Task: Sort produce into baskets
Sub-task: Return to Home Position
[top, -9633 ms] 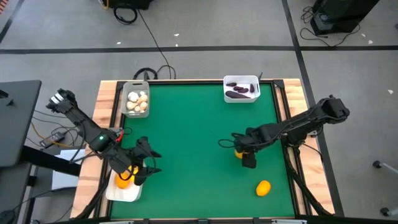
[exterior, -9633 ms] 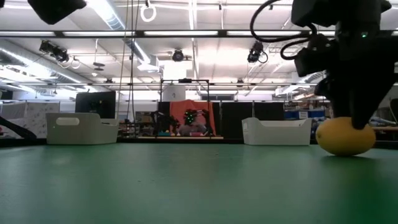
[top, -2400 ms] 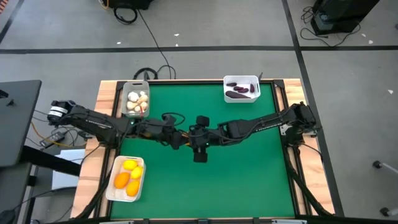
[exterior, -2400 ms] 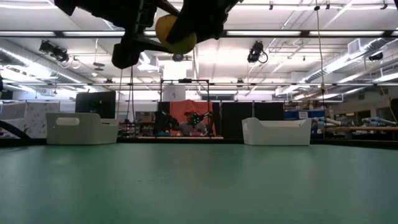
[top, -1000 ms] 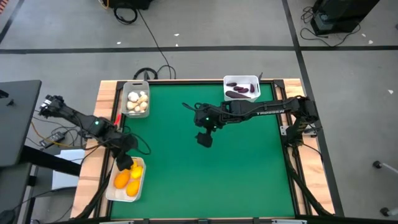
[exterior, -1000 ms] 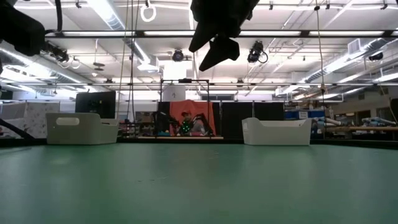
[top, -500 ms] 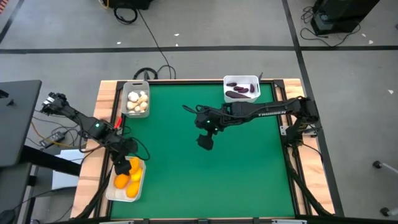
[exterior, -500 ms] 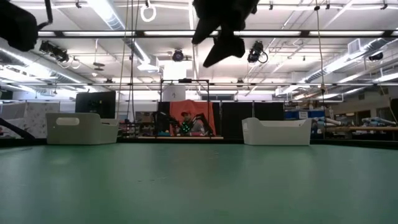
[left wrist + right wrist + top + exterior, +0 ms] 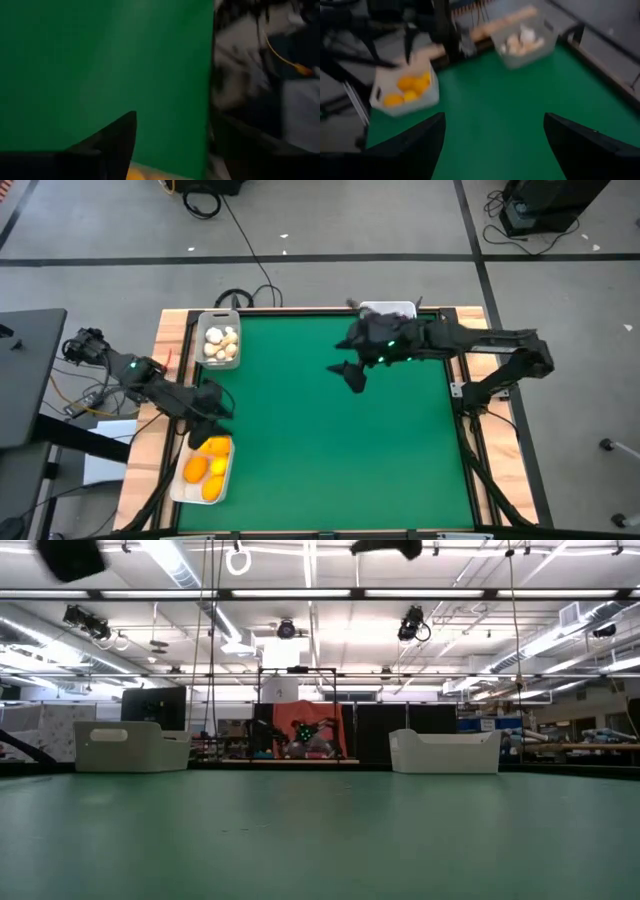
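Over open green table [image 9: 300, 460], right end effector [image 9: 349, 375] gapes empty; left end effector [image 9: 211, 407] likewise, near bin [image 9: 229, 470] rim.

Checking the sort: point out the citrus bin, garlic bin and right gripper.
Citrus bin [image 9: 415, 106], right wrist view, side wall.
Garlic bin [image 9: 219, 319], high view, bare far end.
Right gripper [image 9: 493, 120], right wrist view, between fingertips.
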Motion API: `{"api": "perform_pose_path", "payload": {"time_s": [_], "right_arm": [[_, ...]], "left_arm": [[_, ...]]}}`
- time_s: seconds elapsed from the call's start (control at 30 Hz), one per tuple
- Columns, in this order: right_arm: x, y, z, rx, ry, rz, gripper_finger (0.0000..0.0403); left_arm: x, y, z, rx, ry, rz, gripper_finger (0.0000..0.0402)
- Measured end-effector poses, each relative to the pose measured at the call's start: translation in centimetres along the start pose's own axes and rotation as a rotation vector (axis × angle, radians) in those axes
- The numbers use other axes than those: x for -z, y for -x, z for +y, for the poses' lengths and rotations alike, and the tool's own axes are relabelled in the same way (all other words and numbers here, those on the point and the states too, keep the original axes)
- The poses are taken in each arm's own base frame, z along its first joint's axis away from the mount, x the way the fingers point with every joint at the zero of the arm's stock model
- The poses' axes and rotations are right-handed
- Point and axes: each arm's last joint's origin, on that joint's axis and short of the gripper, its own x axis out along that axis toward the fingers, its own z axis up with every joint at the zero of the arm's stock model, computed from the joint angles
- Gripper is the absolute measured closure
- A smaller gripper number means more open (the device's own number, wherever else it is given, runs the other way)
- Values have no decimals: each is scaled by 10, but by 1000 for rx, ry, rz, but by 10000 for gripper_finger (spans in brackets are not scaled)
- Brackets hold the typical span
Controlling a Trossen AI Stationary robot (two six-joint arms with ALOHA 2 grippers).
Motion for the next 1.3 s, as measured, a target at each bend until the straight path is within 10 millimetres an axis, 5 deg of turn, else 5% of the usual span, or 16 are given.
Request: {"api": "perform_pose_path", "payload": {"time_s": [0.13, 0.27, 0.57, 0.67, 0.93, 1.3], "right_arm": [[-10, 26, -1, -33, 10, -98, 82], [-9, 47, 3, -64, 29, -142, 157], [31, 70, -3, -127, 31, -322, 388], [48, 78, -10, -172, 20, -418, 386], [109, 83, -37, -165, 92, -338, 391], [150, 99, -60, -164, 216, -480, 397]], "left_arm": [[-21, 10, -11, -91, -239, -344, 168], [-41, 14, -19, -189, -342, -596, 210], [-62, 18, -15, -172, -437, -679, 354], [-68, 19, -10, -159, -480, -672, 393], [-74, 12, 15, -131, -553, -689, 396], [-42, 16, 52, -168, -572, -784, 397]]}}
